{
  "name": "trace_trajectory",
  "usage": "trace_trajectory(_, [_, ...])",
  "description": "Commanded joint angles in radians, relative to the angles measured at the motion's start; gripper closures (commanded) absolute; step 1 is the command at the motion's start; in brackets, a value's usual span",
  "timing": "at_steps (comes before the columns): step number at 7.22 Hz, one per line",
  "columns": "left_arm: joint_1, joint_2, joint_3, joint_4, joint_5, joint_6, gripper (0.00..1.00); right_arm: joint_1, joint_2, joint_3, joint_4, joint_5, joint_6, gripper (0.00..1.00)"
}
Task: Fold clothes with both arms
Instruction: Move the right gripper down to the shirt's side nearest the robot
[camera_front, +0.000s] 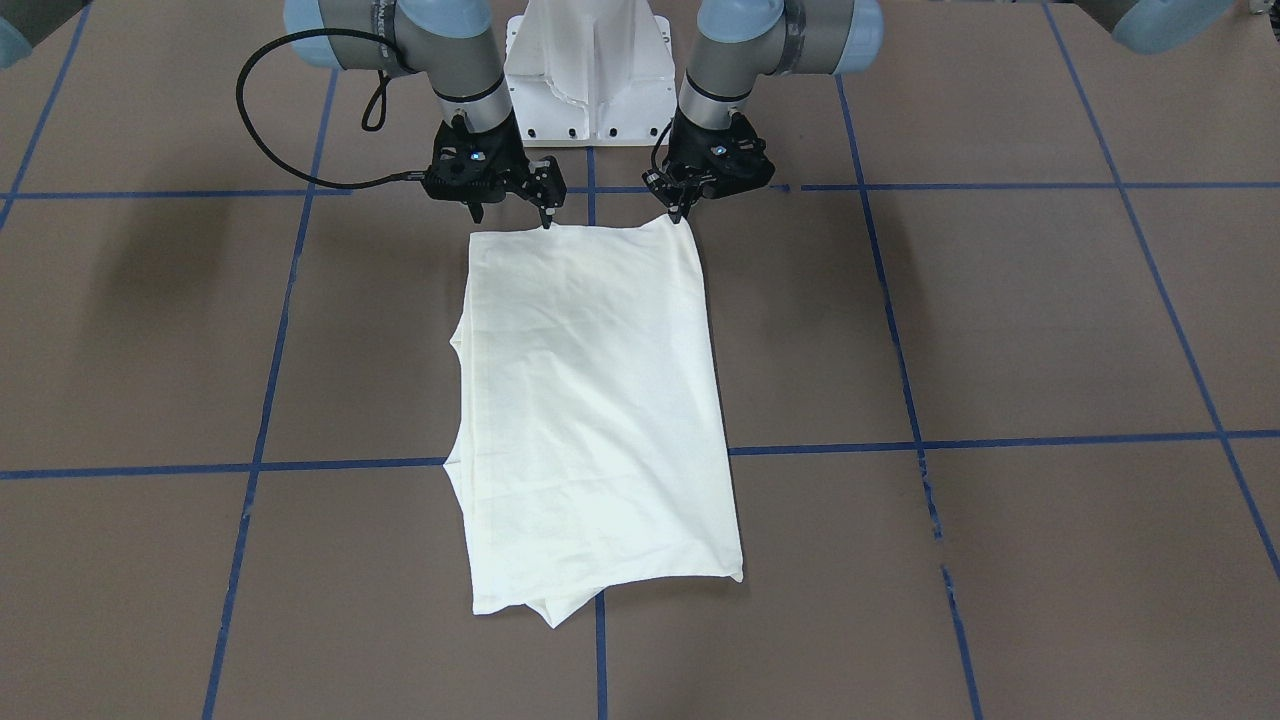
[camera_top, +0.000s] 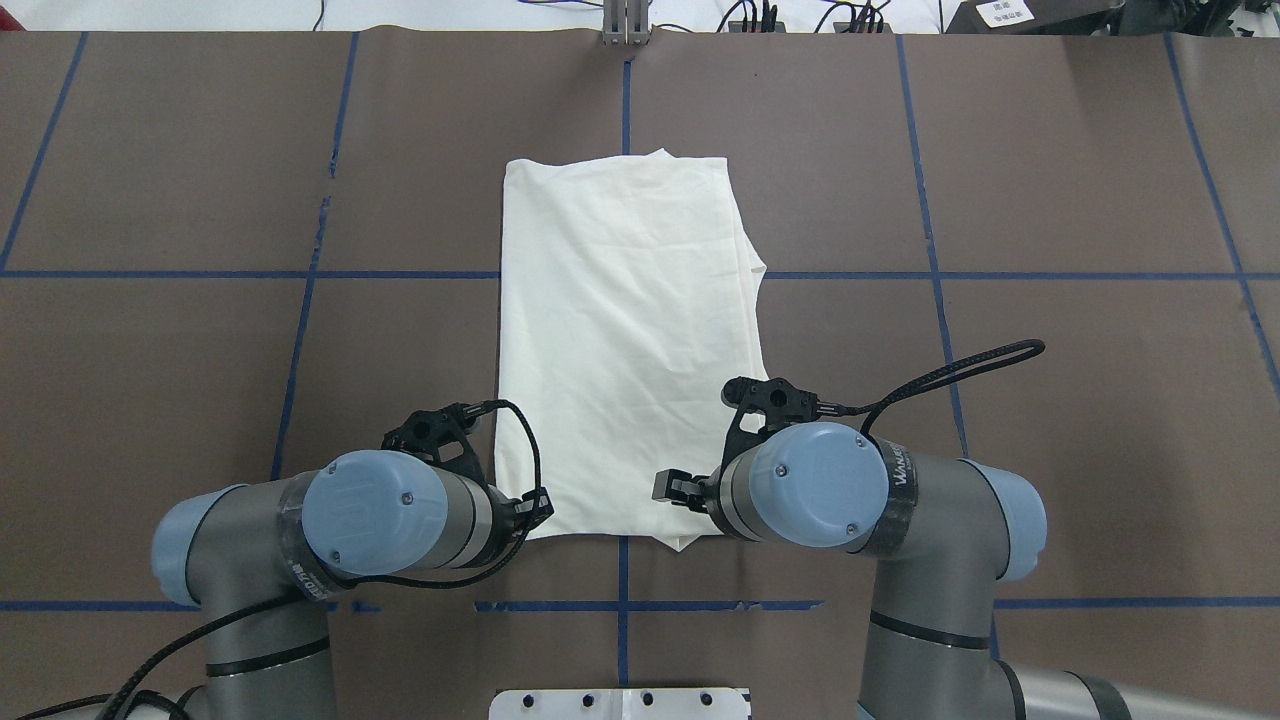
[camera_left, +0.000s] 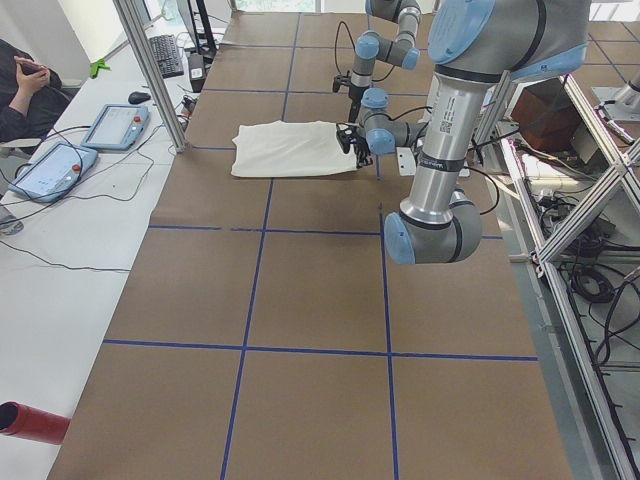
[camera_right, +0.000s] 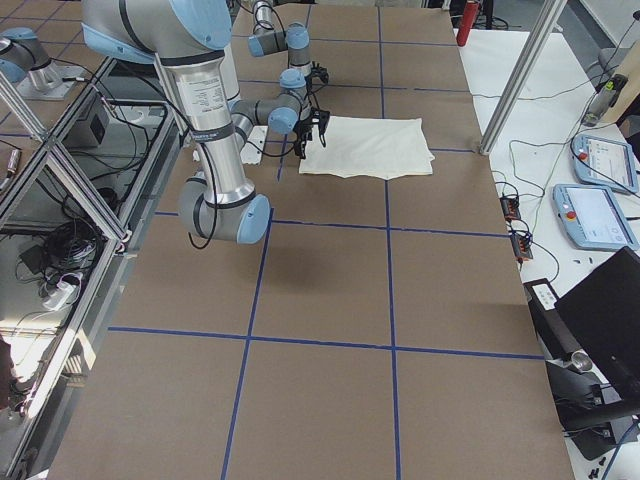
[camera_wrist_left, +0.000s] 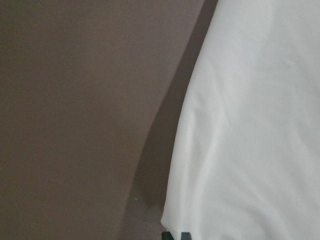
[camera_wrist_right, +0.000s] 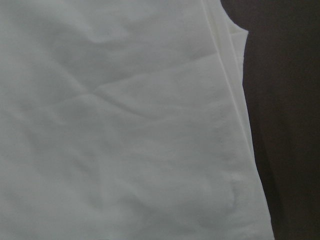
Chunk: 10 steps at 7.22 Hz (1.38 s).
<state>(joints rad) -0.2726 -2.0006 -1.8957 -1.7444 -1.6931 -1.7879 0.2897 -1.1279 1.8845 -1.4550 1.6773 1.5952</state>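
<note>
The folded T-shirt (camera_front: 590, 400) is lying mid-bench (camera_front: 1000, 330). My left claw (camera_front: 682, 212) is pinching its robot-side corner; my right claw (camera_front: 512, 212) is hovering spread at the other.

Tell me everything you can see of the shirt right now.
The shirt is cream, soft cloth, folded into a long plain rectangle lying flat on the brown table, layers peeking out along one side. No print shows. The right gripper, open, and left gripper stand at its robot-side corners; the left one pinches the cloth.
</note>
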Motion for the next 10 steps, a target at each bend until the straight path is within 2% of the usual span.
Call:
trace_trajectory(1, [0.001, -0.003, 0.001, 0.000, 0.000, 0.001, 1.00, -0.001, -0.003, -0.024, -0.014, -0.002, 0.006, 0.00])
trace_trajectory(2, [0.000, -0.003, 0.001, -0.001, 0.001, 0.002, 1.00, -0.003, -0.001, -0.024, -0.048, -0.002, 0.006, 0.00])
trace_trajectory(10, [0.000, -0.001, 0.001, -0.001, 0.001, 0.005, 1.00, 0.059, 0.002, -0.051, -0.047, 0.009, -0.034, 0.00])
